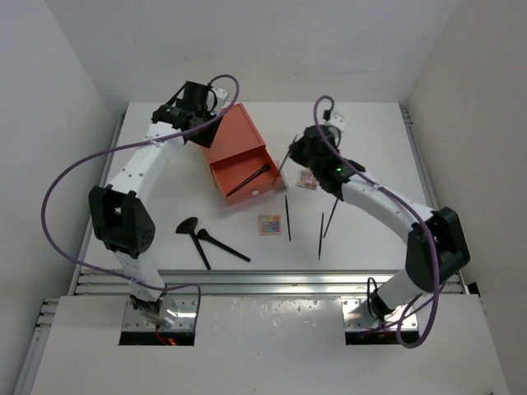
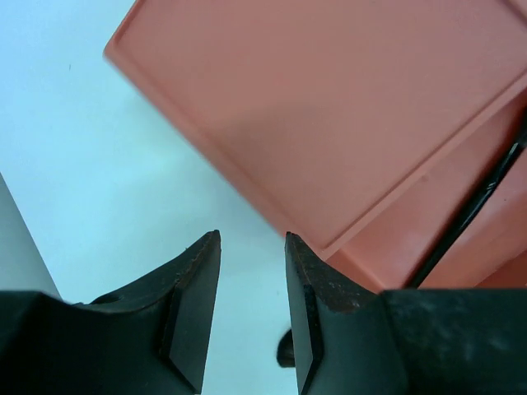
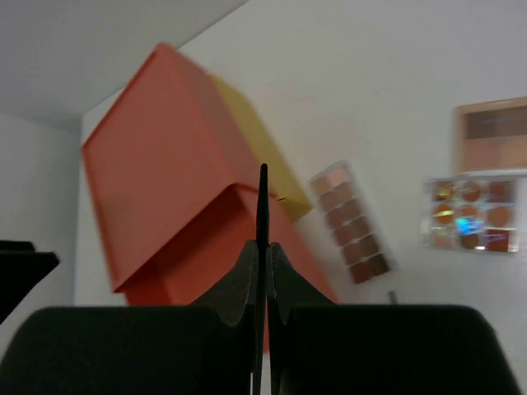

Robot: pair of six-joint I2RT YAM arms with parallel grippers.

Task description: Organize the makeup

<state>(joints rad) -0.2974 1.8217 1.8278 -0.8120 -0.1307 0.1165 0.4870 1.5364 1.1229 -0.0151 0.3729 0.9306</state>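
My right gripper (image 1: 297,153) is shut on a thin dark stick (image 3: 263,206), held above the table just right of the orange box (image 1: 235,140). My left gripper (image 1: 207,125) is open and empty (image 2: 251,304) at the box's far left corner. A black brush (image 1: 247,179) lies in the box's open drawer and also shows in the left wrist view (image 2: 473,210). Two more black brushes (image 1: 191,239) (image 1: 221,244) lie at the front left. A mixed-colour palette (image 1: 270,224) lies in the middle. Brown (image 3: 352,222), mixed (image 3: 473,216) and pink (image 3: 492,136) palettes show in the right wrist view.
Three thin dark sticks (image 1: 287,216) (image 1: 321,234) (image 1: 331,218) lie on the white table right of centre. A pink palette (image 1: 307,179) lies partly under my right arm. White walls close in the table at the back and sides. A metal rail (image 1: 272,280) runs along the near edge.
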